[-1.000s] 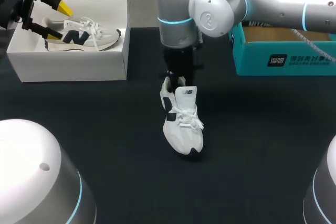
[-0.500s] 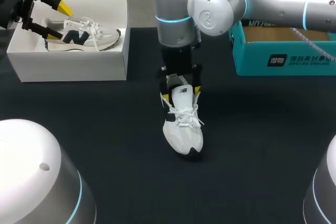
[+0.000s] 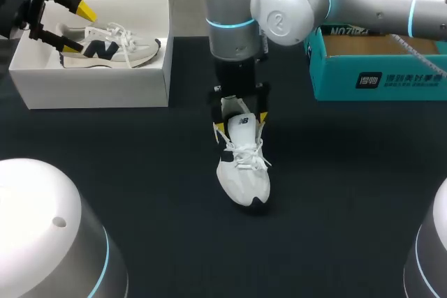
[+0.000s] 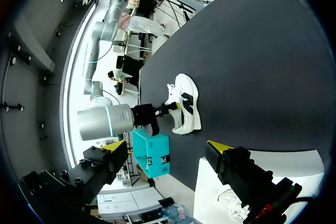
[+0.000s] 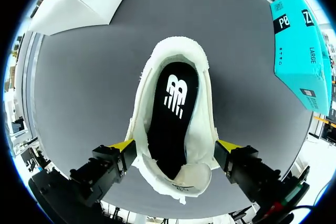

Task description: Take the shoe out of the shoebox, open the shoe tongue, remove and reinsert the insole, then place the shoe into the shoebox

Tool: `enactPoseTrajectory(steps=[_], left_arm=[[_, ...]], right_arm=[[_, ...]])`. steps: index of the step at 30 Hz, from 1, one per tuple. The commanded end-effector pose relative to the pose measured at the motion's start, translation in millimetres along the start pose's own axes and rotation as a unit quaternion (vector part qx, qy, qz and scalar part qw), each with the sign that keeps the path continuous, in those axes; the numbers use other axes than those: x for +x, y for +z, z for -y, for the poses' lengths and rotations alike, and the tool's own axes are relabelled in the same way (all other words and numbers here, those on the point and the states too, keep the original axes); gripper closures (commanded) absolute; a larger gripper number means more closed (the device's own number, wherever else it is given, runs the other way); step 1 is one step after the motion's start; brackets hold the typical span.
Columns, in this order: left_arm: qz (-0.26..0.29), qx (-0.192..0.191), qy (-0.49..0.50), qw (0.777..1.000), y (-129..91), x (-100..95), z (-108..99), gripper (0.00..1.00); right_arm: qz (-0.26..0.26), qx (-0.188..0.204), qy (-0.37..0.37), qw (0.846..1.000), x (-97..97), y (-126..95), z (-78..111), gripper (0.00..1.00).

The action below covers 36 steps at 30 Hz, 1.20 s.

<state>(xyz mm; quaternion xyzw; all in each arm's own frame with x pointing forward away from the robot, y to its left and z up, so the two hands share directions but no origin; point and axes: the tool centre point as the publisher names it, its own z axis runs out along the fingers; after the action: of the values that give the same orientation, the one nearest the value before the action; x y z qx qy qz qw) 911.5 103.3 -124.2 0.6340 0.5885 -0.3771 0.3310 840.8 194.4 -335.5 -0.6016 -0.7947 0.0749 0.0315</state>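
Note:
A white shoe (image 3: pixel 243 167) stands on the dark table, toe toward the near edge. My right gripper (image 3: pixel 241 122) is open over its heel end, one yellow tip on each side of the collar. From the right wrist view the black insole (image 5: pixel 170 106) lies inside the shoe (image 5: pixel 202 129), which sits between the spread fingers (image 5: pixel 122 146) of the right gripper (image 5: pixel 174 148). My left gripper (image 3: pixel 77 29) hangs open over the white shoebox (image 3: pixel 91 85), holding nothing. That box holds a second white shoe (image 3: pixel 112 48). The left wrist view looks past the left gripper (image 4: pixel 167 145) to the shoe (image 4: pixel 185 109).
A teal box (image 3: pixel 377 82) stands at the back right, beside the right arm (image 3: pixel 279 12); it is the teal box (image 5: pixel 299 40) to the right of the shoe in the right wrist view. Dark table (image 3: pixel 140 172) spreads around the shoe.
My right gripper has opened from a pinch at the shoe's collar, its fingers now spread on either side of the shoe. The shoe stays standing. The left arm has not moved.

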Motion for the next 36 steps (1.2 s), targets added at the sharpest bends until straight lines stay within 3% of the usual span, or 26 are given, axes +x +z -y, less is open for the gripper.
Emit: enactPoseTrajectory(steps=[1,10,20,21,22,24,25,31,36], left_arm=[[-0.002,0.0,0.0,1.0,0,-0.2,1,0.0],[-0.002,0.0,0.0,1.0,0,-0.2,1,0.0],[-0.002,0.0,0.0,1.0,0,-0.2,1,0.0],[-0.002,0.0,0.0,1.0,0,-0.2,1,0.0],[-0.002,0.0,0.0,1.0,0,-0.2,1,0.0],[-0.002,0.0,0.0,1.0,0,-0.2,1,0.0],[-0.002,0.0,0.0,1.0,0,-0.2,1,0.0],[-0.002,0.0,0.0,1.0,0,-0.2,1,0.0],[-0.002,0.0,0.0,1.0,0,-0.2,1,0.0]], right_arm=[[0.001,-0.009,0.0,1.0,-2.1,-5,10.7,0.0],[0.008,-0.022,0.008,1.0,-5.9,-13,23.3,0.0],[0.007,-0.059,0.021,0.998,-12.8,-30,57.7,0.0],[0.004,-0.064,0.02,0.998,-12.6,-31,60.5,0.05],[0.002,-0.069,0.019,0.997,-12.4,-32,62.3,0.28],[0.008,-0.08,0.016,0.997,-11.9,-32,66.7,0.87],[0.009,-0.086,0.013,0.996,-11.7,-31,68.2,1.0],[0.007,-0.123,0.008,0.992,-9.9,-19,71.3,1.0],[0.004,-0.124,0.006,0.992,-3.6,-12,69.3,1.0]])
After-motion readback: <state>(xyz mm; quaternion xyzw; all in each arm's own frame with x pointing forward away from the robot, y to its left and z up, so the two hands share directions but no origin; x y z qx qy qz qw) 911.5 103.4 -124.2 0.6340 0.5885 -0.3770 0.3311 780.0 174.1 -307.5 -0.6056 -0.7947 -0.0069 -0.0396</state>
